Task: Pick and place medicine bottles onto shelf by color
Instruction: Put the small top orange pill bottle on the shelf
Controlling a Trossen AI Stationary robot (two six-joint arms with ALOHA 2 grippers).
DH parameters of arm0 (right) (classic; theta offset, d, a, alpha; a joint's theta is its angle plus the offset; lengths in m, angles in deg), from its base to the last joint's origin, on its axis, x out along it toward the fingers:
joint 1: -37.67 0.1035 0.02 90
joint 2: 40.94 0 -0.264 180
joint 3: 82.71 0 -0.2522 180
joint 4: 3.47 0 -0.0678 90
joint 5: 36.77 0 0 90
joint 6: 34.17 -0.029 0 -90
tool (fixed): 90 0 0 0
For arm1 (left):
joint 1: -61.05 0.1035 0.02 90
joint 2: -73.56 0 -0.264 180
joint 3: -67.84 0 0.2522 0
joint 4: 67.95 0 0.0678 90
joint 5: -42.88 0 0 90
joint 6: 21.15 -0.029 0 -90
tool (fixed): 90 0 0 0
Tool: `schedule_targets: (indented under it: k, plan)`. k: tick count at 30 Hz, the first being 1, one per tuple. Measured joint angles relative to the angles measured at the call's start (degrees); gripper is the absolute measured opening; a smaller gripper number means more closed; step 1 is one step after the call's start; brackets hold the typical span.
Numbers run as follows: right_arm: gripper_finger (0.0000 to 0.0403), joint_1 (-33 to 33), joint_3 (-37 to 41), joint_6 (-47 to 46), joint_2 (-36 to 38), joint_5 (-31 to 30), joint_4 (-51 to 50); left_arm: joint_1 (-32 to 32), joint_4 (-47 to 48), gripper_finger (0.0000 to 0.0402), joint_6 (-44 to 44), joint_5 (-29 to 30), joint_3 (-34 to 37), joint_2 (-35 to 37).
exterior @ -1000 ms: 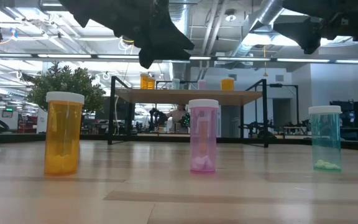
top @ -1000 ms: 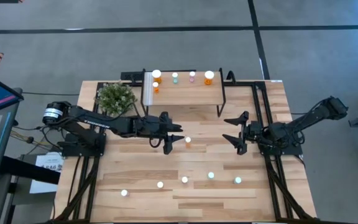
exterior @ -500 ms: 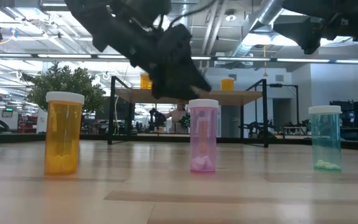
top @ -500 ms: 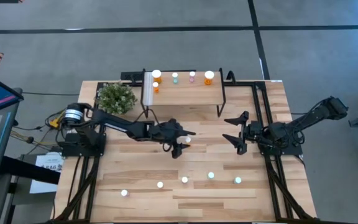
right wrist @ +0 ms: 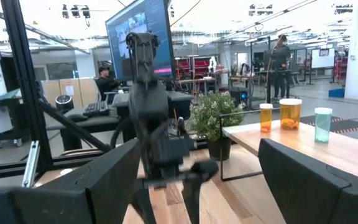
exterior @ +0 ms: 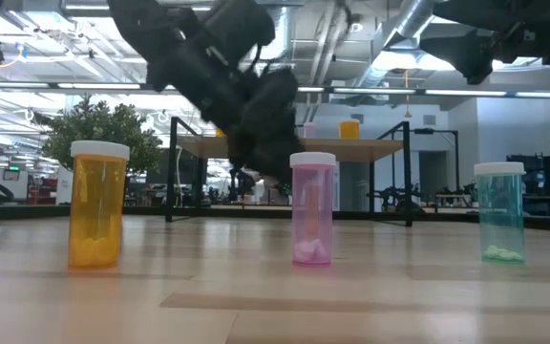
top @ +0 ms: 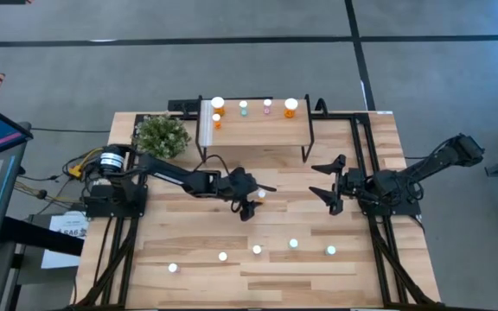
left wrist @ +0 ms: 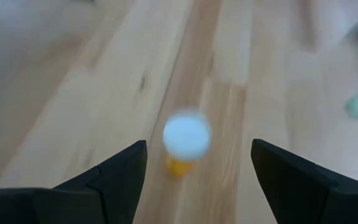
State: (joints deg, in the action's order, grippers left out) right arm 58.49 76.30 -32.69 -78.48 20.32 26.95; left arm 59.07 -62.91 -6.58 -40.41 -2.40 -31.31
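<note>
My left gripper [top: 255, 199] is open over a small orange bottle with a white cap [top: 262, 194] that stands on the tabletop in front of the shelf. In the left wrist view the cap [left wrist: 186, 134] shows between and beyond my two fingers, untouched. The shelf [top: 258, 131] stands at the table's far side with several bottles on it: orange [top: 218, 104], green [top: 243, 107], pink [top: 267, 105], orange [top: 290, 106]. My right gripper [top: 328, 184] is open and empty at the right.
Several more bottles stand near the table's near edge [top: 257, 250], among them an orange [exterior: 97, 204], a pink [exterior: 313, 207] and a green one [exterior: 499, 212]. A potted plant [top: 160, 135] stands left of the shelf. A black frame [top: 357, 138] runs along the table's right side.
My left gripper has gone toward the table's right edge and down, tipping to point downward, and now stands over the orange bottle in front of the shelf. The bottle has not moved.
</note>
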Motion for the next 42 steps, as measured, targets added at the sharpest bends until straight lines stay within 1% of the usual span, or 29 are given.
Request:
schedule_targets:
  k: [1,8,11,16,19,25,29,38,42]
  plan:
    - [0.0349,0.0,0.0,0.0,0.0,0.0,0.0,0.0,1.2,0.0275,0.1,0.0,0.2,-0.4]
    - [0.0351,0.1,0.0,-0.1,-0.1,0.0,0.4,0.0,-3.9,0.0275,1.8,-0.3,0.1,-3.9]
    - [0.0348,0.1,0.0,-0.1,-0.1,0.0,0.4,0.0,-4.8,0.0275,1.9,-0.1,0.1,-4.0]
    - [0.0348,0.1,0.0,-0.1,-0.1,0.0,0.4,0.0,-5.3,0.0271,2.0,1.8,0.1,-4.0]
    - [0.035,0.1,0.0,-0.1,-0.1,0.0,0.4,0.0,-5.2,0.0254,2.0,2.9,0.1,-4.0]
    - [0.0351,0.1,0.0,0.0,-0.1,0.0,0.4,0.1,-5.3,0.0197,2.1,3.1,0.1,-4.0]
    - [0.0348,0.1,0.0,0.0,-0.1,0.0,0.4,0.1,-5.4,0.0165,2.6,2.6,0.1,-4.0]
    - [0.0351,0.1,0.0,0.0,-0.1,0.0,0.4,0.1,-6.5,0.0123,2.6,2.5,0.1,-4.0]
    - [0.0351,0.1,0.0,0.0,-0.1,0.0,0.4,0.1,-8.0,0.0112,2.6,0.4,0.1,-4.0]
